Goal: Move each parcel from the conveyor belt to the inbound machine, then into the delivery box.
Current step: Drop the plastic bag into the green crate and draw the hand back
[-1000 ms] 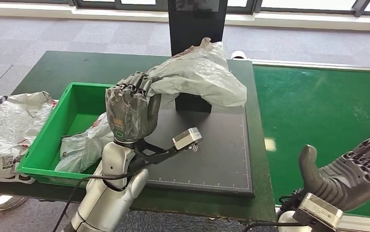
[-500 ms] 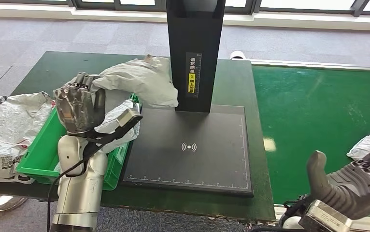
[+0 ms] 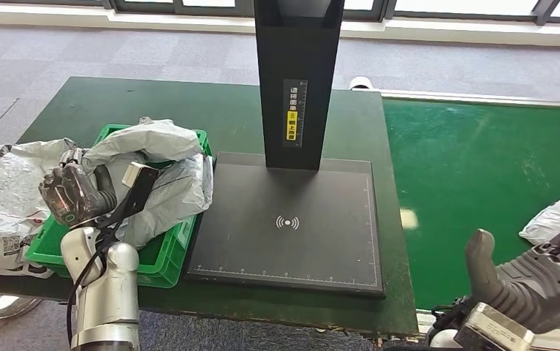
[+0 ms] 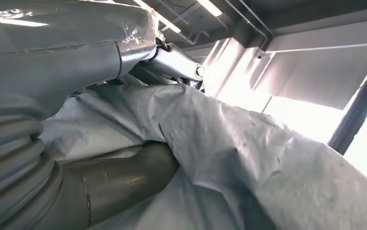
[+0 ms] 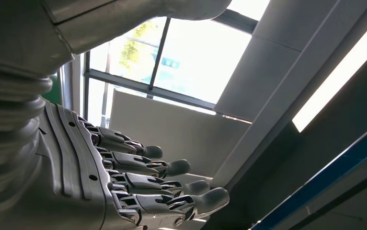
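My left hand (image 3: 76, 194) grips a crumpled grey parcel (image 3: 149, 139) and holds it over the green delivery box (image 3: 161, 265) at the table's left. In the left wrist view the grey parcel (image 4: 268, 158) drapes over my thumb (image 4: 119, 184). A second grey parcel (image 3: 178, 191) lies inside the box beneath it. The inbound machine's black scan plate (image 3: 284, 219) is bare, with its black pillar (image 3: 297, 80) behind. My right hand (image 3: 547, 281) is open, palm up, over the green conveyor belt (image 3: 482, 161), near a small white parcel (image 3: 555, 219). Its fingers (image 5: 162, 187) are spread.
A large crumpled white printed bag (image 3: 6, 190) lies on the dark green table (image 3: 80, 102), left of the box. The conveyor belt runs along the table's right side. Grey carpet floor lies beyond.
My left hand has carried the grey parcel from above the scan plate leftward and down over the green box. A small white parcel has appeared on the belt at the right.
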Available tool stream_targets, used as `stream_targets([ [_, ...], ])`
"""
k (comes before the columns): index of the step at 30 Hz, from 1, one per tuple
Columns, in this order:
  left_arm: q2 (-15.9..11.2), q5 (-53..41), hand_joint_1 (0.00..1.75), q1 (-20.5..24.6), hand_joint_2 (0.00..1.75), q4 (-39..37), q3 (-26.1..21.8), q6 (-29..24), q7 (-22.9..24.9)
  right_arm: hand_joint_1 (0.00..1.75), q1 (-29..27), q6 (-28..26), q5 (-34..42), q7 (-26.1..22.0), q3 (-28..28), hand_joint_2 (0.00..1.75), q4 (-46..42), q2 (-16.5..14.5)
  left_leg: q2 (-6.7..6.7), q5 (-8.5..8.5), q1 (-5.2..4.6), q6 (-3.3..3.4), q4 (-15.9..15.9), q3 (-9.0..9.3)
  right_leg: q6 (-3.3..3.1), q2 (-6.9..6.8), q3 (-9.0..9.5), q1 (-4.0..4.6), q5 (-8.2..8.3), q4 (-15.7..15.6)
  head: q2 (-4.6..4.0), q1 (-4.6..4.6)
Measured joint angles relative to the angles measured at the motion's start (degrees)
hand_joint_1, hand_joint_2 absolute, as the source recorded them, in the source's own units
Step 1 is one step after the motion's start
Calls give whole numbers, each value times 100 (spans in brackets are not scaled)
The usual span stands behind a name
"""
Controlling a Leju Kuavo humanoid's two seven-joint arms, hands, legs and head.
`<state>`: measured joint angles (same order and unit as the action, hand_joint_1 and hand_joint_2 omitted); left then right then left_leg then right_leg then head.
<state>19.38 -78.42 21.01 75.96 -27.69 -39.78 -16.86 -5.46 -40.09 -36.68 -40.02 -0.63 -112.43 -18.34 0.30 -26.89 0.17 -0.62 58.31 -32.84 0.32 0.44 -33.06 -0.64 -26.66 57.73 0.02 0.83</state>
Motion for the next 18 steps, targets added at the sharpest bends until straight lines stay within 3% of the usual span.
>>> stream_targets([
  [5, 17, 0, 168, 0, 175, -71, -118, 0, 10, 0, -28, 0, 0, 0, 3, 175, -2, -2, 0, 0, 1, 0, 0, 1, -1, 0, -1, 2, 0, 0, 0, 0],
  [9, 24, -7, 0, 5, 175, -100, -173, 0, 24, 0, -32, 0, 1, 0, 4, 175, -2, -3, 0, 0, 2, -1, -1, 1, -1, 0, -1, 3, 0, 0, 0, 0],
  [10, 27, -14, 0, 8, 175, -109, -185, 0, 41, 0, -32, 0, 3, 0, 4, 175, -2, -4, 0, 0, 2, -1, -1, 0, -1, 0, -1, 2, 0, 0, 0, 0],
  [14, 38, 10, 0, 22, 0, -157, -231, 0, 112, 0, -32, 0, 17, 0, 7, 175, -2, -4, 0, 0, 1, 0, 0, 0, -1, 0, -1, 2, 0, 0, 0, 0],
  [18, 46, 271, 0, 28, 0, -179, -256, -4, 44, 0, -32, 0, 17, 0, 8, 175, 0, -8, 0, 0, 1, 0, 0, 0, -1, -1, 1, 1, 0, 0, 0, 0],
])
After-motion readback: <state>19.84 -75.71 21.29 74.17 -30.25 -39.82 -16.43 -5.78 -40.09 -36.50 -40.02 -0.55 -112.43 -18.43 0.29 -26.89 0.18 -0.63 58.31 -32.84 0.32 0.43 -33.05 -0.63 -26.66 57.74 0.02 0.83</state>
